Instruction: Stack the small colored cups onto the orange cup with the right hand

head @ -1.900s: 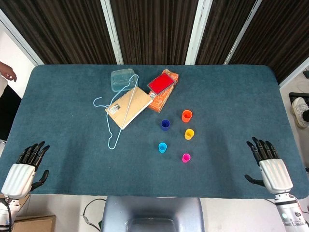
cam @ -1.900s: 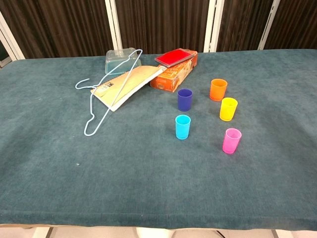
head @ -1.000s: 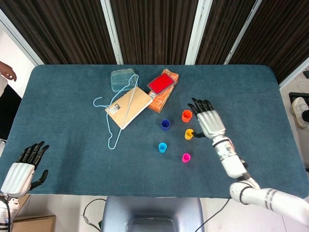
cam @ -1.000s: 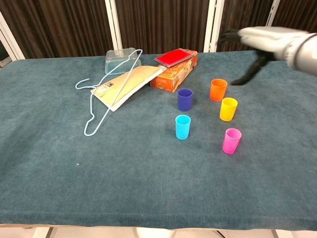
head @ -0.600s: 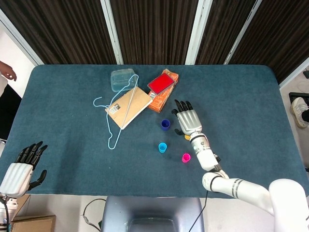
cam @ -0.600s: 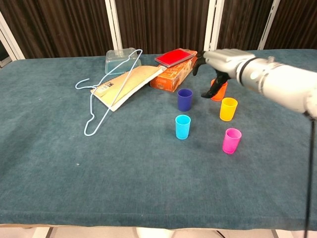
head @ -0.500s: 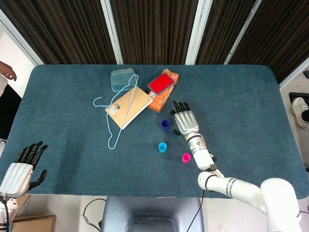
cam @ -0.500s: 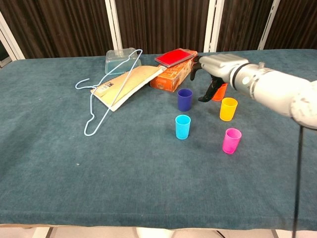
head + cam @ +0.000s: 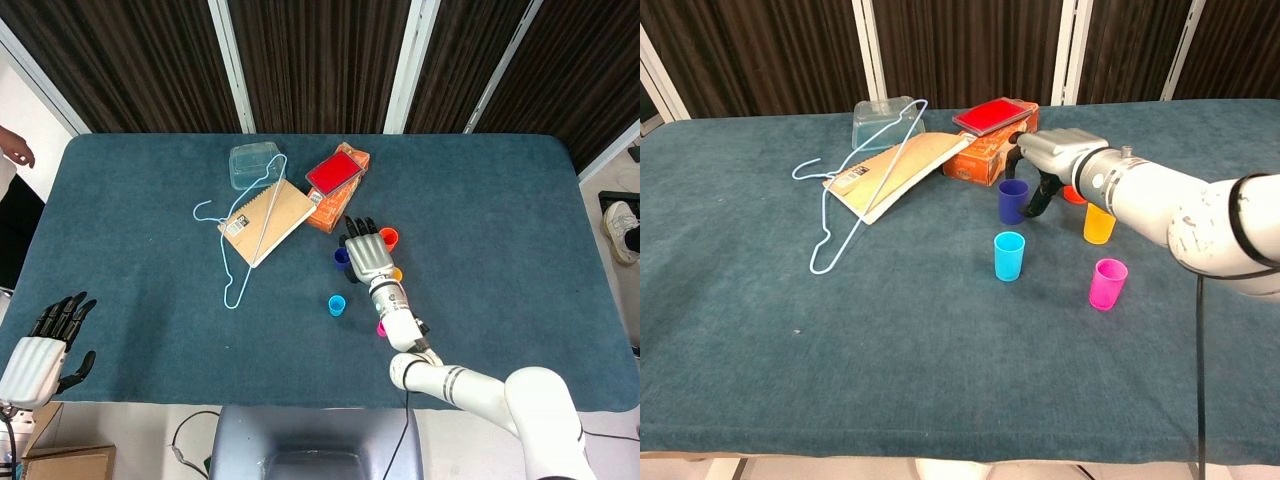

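Now the right hand (image 9: 1055,152) hovers with its fingers apart and nothing in it, just beside the dark blue cup (image 9: 1013,201), its thumb hanging down close to the cup's right side. The orange cup (image 9: 389,237) stands just behind, mostly hidden by the hand in the chest view, around the middle of the tabletop and a little toward the far edge. The yellow cup (image 9: 1099,225) is partly under the wrist, while the cyan cup (image 9: 1009,255) and the pink cup (image 9: 1107,283) stand nearer the front edge.

I think the main risk is crowding: these cups are light and stand close together, so the thumb or the forearm could tip the blue, orange or yellow one as the hand closes. A pinch placed too high may also make the blue cup slip or tilt.

The left hand (image 9: 45,346) rests open near the front left corner.
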You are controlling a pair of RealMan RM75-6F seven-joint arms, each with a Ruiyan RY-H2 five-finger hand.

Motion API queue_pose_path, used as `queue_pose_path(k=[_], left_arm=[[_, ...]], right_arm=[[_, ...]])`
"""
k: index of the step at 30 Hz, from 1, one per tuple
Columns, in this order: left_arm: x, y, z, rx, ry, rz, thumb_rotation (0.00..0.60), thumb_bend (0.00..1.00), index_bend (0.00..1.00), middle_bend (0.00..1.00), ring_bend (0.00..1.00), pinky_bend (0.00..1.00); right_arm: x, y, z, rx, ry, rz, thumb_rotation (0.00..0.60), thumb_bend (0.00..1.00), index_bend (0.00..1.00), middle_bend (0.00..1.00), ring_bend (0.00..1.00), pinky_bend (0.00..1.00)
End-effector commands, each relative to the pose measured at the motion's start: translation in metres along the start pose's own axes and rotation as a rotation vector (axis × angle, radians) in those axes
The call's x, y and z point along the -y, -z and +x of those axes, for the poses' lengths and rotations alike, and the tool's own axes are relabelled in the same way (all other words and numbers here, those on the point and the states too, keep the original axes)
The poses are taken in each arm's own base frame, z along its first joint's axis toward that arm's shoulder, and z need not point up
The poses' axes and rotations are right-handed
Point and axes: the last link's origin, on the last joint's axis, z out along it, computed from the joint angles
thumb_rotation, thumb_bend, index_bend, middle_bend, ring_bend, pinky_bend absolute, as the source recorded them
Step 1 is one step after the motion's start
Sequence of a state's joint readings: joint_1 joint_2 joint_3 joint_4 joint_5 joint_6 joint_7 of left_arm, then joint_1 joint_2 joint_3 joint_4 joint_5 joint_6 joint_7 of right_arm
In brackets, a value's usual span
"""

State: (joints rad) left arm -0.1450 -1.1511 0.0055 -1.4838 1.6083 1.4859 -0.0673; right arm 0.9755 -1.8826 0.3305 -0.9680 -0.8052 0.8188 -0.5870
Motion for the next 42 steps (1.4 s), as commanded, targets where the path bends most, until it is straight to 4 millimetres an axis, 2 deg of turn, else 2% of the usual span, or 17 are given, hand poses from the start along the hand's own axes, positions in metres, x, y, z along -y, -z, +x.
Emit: queue_pose_path(k=[1, 7, 10, 12, 17, 20, 23, 27, 37, 39, 42], left_arm=[[0.000, 0.001, 0.000, 0.000, 0.001, -0.002, 0.600, 0.43, 0.00, 0.00, 0.00, 0.11], [0.000, 0.000, 0.000, -0.006, -0.002, -0.003, 0.600, 0.43, 0.00, 0.00, 0.00, 0.11], [0.000, 0.000, 0.000, -0.006, -0.002, -0.005, 0.600, 0.43, 0.00, 0.00, 0.00, 0.11], [0.000, 0.000, -0.001, -0.003, -0.003, -0.007, 0.600, 0.43, 0.00, 0.00, 0.00, 0.11], [-0.003, 0.000, -0.002, 0.004, -0.004, -0.015, 0.600, 0.43, 0.00, 0.00, 0.00, 0.11], [-0.004, 0.000, -0.003, 0.008, -0.004, -0.021, 0.600, 0.43, 0.00, 0.00, 0.00, 0.11], [-0.006, -0.001, -0.004, 0.015, -0.003, -0.027, 0.600, 0.43, 0.00, 0.00, 0.00, 0.11], [-0.008, -0.002, -0.006, 0.023, -0.004, -0.037, 0.600, 0.43, 0.00, 0.00, 0.00, 0.11], [-0.008, -0.003, -0.007, 0.029, -0.004, -0.036, 0.600, 0.43, 0.00, 0.00, 0.00, 0.11], [-0.008, -0.003, -0.007, 0.029, -0.004, -0.037, 0.600, 0.43, 0.00, 0.00, 0.00, 0.11], [-0.008, -0.002, -0.007, 0.028, -0.003, -0.037, 0.600, 0.43, 0.00, 0.00, 0.00, 0.11]], right_arm=[[0.000, -0.001, 0.000, 0.000, -0.005, -0.006, 0.600, 0.48, 0.50, 0.00, 0.00, 0.00], [0.000, -0.002, 0.004, -0.018, -0.027, -0.012, 0.600, 0.52, 0.57, 0.00, 0.00, 0.00], [-0.005, 0.001, 0.014, -0.058, -0.072, -0.012, 0.600, 0.52, 0.58, 0.00, 0.00, 0.00], [-0.013, 0.006, 0.026, -0.110, -0.104, -0.009, 0.600, 0.52, 0.59, 0.01, 0.00, 0.00], [-0.051, 0.019, 0.055, -0.208, -0.109, -0.051, 0.600, 0.52, 0.59, 0.01, 0.00, 0.00], [-0.074, 0.024, 0.061, -0.209, -0.090, -0.094, 0.600, 0.52, 0.60, 0.01, 0.00, 0.00], [-0.090, 0.026, 0.060, -0.197, -0.078, -0.126, 0.600, 0.52, 0.60, 0.01, 0.00, 0.00], [-0.098, 0.023, 0.051, -0.165, -0.069, -0.149, 0.600, 0.52, 0.60, 0.01, 0.00, 0.00], [-0.087, 0.011, 0.029, -0.126, -0.028, -0.140, 0.600, 0.52, 0.56, 0.01, 0.00, 0.00], [-0.084, 0.009, 0.024, -0.111, -0.021, -0.143, 0.600, 0.52, 0.51, 0.01, 0.00, 0.00], [-0.084, 0.009, 0.019, -0.081, -0.009, -0.149, 0.600, 0.52, 0.37, 0.01, 0.00, 0.00]])
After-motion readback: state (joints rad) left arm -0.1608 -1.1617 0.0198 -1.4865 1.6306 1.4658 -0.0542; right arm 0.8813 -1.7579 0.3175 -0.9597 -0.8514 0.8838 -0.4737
